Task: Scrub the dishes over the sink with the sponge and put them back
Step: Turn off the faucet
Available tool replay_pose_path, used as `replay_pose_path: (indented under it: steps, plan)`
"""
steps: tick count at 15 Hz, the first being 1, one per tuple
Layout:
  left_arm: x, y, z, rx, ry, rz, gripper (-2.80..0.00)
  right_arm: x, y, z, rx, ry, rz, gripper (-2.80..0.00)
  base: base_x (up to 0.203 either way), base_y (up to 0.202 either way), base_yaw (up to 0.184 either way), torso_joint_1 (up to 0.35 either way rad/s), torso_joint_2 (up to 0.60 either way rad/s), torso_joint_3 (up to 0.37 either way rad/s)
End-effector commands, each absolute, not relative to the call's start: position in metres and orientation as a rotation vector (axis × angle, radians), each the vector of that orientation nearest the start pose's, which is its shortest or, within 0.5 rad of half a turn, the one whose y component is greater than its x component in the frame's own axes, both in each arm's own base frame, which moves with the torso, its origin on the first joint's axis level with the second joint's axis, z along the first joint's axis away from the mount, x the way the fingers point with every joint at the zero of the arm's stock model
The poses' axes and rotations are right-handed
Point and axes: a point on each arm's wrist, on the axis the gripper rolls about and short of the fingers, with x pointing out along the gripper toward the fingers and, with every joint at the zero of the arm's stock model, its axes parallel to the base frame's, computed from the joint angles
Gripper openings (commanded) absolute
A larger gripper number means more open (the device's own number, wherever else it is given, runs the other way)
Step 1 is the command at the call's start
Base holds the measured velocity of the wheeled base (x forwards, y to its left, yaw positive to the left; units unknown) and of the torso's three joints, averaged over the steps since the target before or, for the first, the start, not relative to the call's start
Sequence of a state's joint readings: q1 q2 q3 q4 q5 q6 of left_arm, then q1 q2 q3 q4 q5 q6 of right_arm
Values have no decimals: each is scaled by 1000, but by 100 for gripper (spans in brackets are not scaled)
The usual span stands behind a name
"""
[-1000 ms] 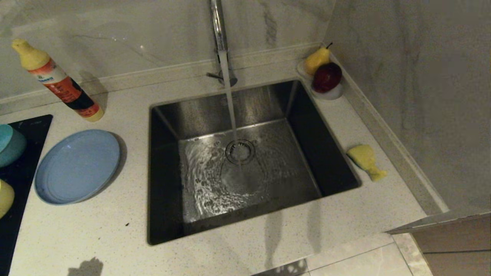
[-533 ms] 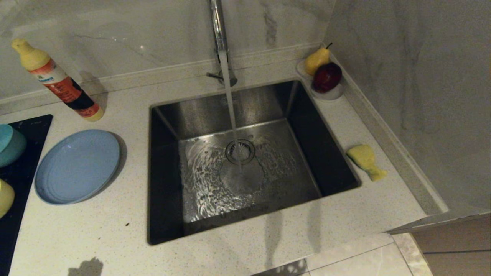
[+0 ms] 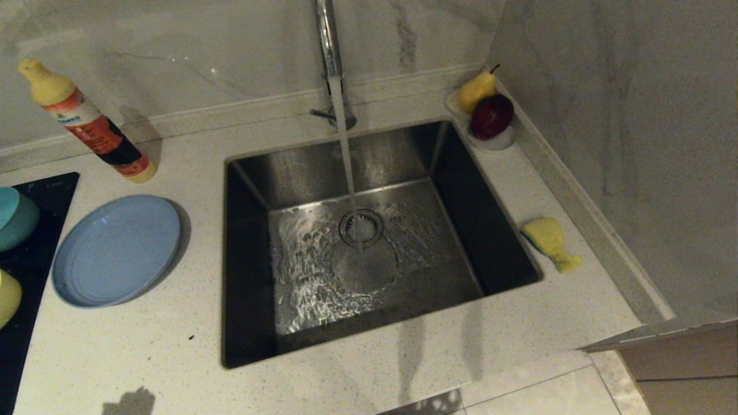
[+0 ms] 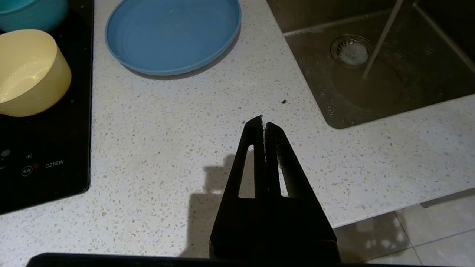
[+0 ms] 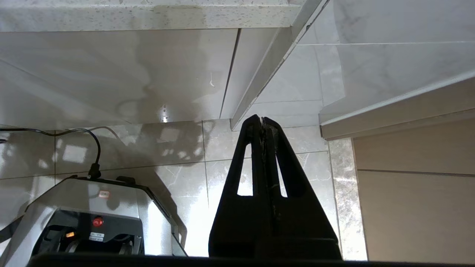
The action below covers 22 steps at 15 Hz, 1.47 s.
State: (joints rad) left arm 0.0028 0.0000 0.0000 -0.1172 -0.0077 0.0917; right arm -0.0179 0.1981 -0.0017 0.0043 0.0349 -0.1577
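The sponge (image 3: 549,241) lies on the surface (image 3: 369,380) just beside the sink's (image 3: 248,276) right rim, well apart from both my grippers. My left gripper (image 4: 263,124) hangs above the speckled surface with its jaws pressed together, pinching nothing. Ahead of it and to its left sits the light-blue plate (image 4: 172,33); farther left, the pale-yellow bowl (image 4: 31,72) and the teal bowl (image 4: 33,13) rest on a black cooktop (image 4: 44,163) marked "C21EW". To its right, the tap (image 3: 328,52) runs water onto the drain strainer (image 4: 350,50). My right gripper (image 5: 262,122) is also closed and empty, hanging in front of the surface edge over floor tiles (image 5: 178,152), near my base (image 5: 92,218). The bottle's (image 3: 86,121) label is unreadable.
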Motion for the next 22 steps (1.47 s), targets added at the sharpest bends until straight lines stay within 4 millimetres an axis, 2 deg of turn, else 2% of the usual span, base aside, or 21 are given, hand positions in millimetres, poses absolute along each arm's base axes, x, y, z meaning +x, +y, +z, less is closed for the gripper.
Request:
replay_pose_path:
  steps: [1, 5, 16, 22]
  plan:
    - [-20, 0, 76, 92, -78, -1, -280, -7, 1, 78, -122, 212, 25, -280, 0, 0, 0, 0, 0, 0]
    - [-20, 0, 76, 92, -77, -1, -280, 3, 0, 79, -53, 337, 0, -280, 0, 0, 0, 0, 0, 0]
    - [-20, 0, 76, 92, -78, 0, -280, -2, 1, 79, -24, 267, -28, -280, 0, 0, 0, 0, 0, 0]
    - [-20, 0, 76, 91, -78, -1, -280, -14, 0, 78, -22, 121, 21, -280, 0, 0, 0, 0, 0, 0]
